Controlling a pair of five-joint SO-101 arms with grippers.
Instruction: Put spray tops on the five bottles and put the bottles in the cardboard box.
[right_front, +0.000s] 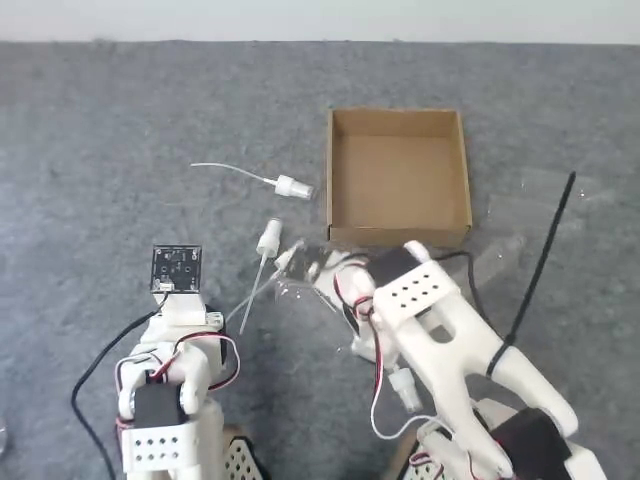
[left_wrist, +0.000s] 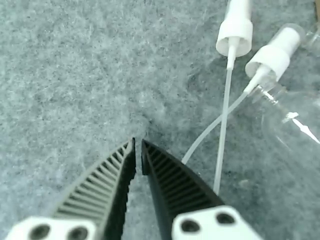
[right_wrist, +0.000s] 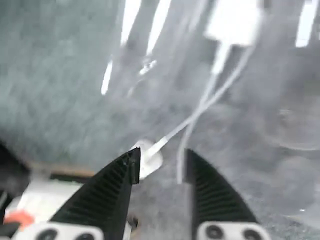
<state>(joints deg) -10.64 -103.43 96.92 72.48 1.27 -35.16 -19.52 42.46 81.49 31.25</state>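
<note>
Two spray tops (right_front: 268, 238) lie on the worktop (right_front: 100, 150) just short of the cardboard box (right_front: 398, 175), dip tubes trailing back toward the arms. Right pincer (right_wrist: 160, 161) — fingers apart — is well to the right of the tubes and looks farther off. Left pincer (left_wrist: 138, 145) — closed, empty — sits off to one side.
</note>
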